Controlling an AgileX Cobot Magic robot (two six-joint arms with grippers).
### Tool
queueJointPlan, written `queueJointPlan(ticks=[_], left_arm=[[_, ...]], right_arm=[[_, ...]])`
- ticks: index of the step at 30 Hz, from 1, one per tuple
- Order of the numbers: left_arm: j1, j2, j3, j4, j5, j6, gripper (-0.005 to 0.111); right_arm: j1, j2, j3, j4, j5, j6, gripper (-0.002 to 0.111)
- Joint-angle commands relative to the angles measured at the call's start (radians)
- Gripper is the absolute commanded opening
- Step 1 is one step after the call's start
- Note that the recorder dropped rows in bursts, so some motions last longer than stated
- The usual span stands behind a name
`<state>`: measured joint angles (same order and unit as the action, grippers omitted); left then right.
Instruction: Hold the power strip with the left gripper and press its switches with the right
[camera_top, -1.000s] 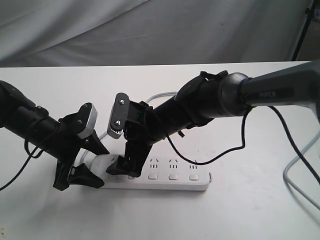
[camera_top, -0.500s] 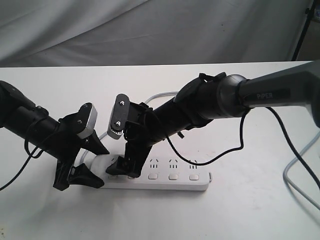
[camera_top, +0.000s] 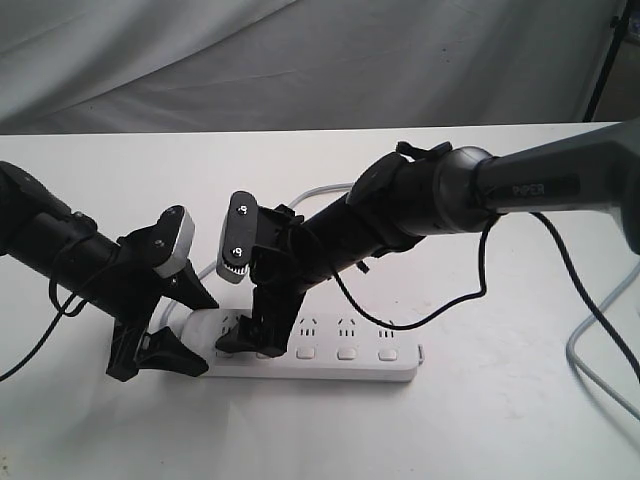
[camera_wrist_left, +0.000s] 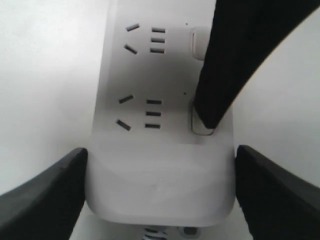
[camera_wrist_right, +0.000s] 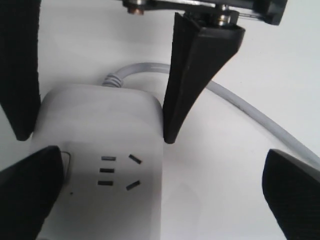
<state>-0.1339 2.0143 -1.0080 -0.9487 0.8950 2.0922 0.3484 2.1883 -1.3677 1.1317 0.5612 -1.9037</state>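
power strip (camera_top: 350, 356) on table (camera_top: 500, 430), left gripper (camera_top: 200, 333) astride its left end, right gripper (camera_top: 248, 340) alongside

In the exterior view, the grey segment (camera_top: 580, 172) of the right arm (camera_top: 420, 200) carries the word "PIPER" in pale capital letters. Small dark marks beside the sockets (camera_top: 347, 324) on the power strip (camera_top: 400, 366) are too small to read. Neither wrist view shows any readable text.

exterior: raised, angled down, mid-range | wrists: close, facing down | shared: power strip (camera_top: 400, 366) cord end
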Motion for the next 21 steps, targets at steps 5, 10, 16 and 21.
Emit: queueJointPlan(ticks=[5,10,16,21], left_arm=[[-0.006,0.001,0.004,-0.007,-0.005,0.001,0.014],[-0.006,0.001,0.004,-0.007,-0.005,0.001,0.014],[-0.006,0.001,0.004,-0.007,-0.005,0.001,0.014],[-0.006,0.001,0.004,-0.007,-0.005,0.001,0.014]], right_arm=[[0.034,0.052,0.010,-0.155,-0.042,-0.021,0.105],[0.036,0.042,0.010,-0.139,-0.032,-0.013,0.105],[0.036,-0.036,0.010,-0.139,-0.020,0.046,0.105],[0.036,-0.119,0.010,-0.146,0.003,0.111,0.105]])
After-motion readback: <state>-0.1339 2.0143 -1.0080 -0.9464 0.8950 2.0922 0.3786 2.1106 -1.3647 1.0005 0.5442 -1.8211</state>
